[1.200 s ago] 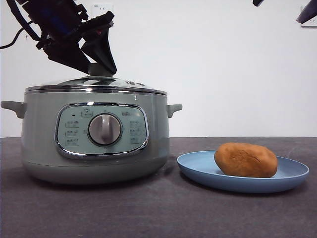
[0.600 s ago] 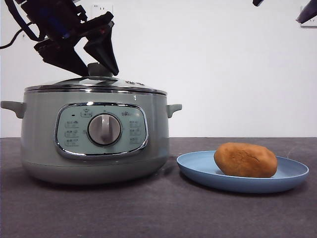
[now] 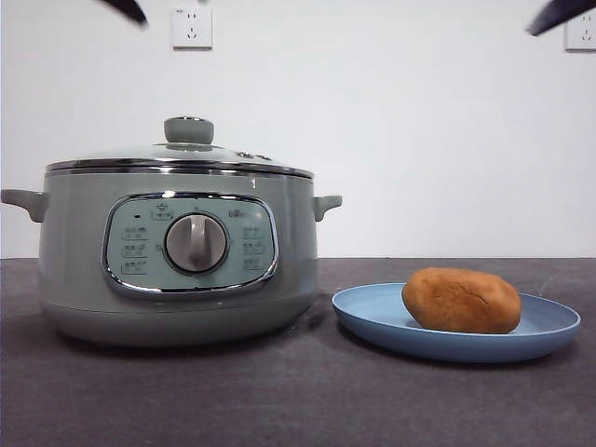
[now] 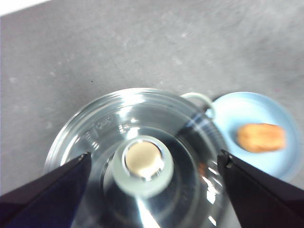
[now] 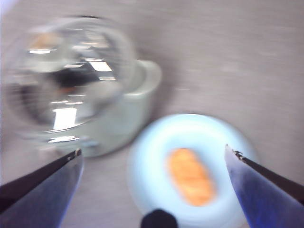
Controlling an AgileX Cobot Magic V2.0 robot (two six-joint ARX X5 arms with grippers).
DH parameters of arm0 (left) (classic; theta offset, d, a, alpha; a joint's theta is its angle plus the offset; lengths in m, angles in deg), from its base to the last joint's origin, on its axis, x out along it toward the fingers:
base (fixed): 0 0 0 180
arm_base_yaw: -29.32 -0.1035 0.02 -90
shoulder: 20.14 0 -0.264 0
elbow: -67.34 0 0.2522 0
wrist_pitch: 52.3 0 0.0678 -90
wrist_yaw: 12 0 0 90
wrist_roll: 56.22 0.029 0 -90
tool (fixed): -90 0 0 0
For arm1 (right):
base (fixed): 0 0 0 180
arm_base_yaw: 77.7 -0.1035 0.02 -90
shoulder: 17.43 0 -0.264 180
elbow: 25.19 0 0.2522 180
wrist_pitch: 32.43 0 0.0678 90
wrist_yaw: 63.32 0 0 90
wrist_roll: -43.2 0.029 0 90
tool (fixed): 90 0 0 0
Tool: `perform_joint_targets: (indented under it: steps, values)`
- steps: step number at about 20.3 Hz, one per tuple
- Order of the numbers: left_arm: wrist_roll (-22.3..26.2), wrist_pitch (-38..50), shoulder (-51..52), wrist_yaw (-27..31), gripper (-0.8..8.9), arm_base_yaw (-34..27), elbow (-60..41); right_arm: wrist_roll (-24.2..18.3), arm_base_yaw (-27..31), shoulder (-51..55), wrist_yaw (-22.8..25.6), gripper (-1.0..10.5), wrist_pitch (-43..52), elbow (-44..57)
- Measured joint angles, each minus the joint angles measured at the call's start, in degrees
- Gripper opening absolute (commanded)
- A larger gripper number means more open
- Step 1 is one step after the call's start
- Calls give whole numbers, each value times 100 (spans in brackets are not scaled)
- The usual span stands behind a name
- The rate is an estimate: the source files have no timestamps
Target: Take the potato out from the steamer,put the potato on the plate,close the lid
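The pale green steamer (image 3: 74,251) stands on the left with the glass lid (image 3: 140,154) shut on it, its knob (image 3: 189,129) free. To its right, the orange-brown potato (image 3: 462,300) lies on the light-blue plate (image 3: 372,312). My left gripper (image 4: 154,154) hangs open high above the lid (image 4: 95,137), a jaw on either side of the knob (image 4: 142,164) and well clear of it. Open and empty too, my right gripper (image 5: 152,149) is high above the plate (image 5: 156,156) and potato (image 5: 190,175). In the front view both show only as black tips (image 3: 126,9) (image 3: 559,14).
The things stand on a dark grey table (image 3: 298,400) before a white wall with a power socket (image 3: 191,26). One steamer side handle (image 3: 328,203) points toward the plate, with a small gap between pot and plate.
My left gripper, which stood around the lid's knob a second ago, has risen up and almost out of the front view. The lid stays shut on the steamer. Potato and plate have not moved.
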Motion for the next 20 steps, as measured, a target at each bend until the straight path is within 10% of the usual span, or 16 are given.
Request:
perform_joint_targets:
  steps: [6, 8, 10, 20]
  values:
    - [313, -1952, 83, -621, 434, 4, 1641, 0, 0, 0, -1838, 499, -4, -9]
    - [382, -1952, 125, -616, 215, 7, 1646, 2, -4, 2, -1840, 420, -7, -11]
    - [452, -1952, 98, -597, -6, 7, 1646, 0, -4, 2, -1840, -35, -26, -11]
    - [501, -1952, 96, -597, -3, 7, 1646, -133, 0, 2, -1838, 1, -48, -11]
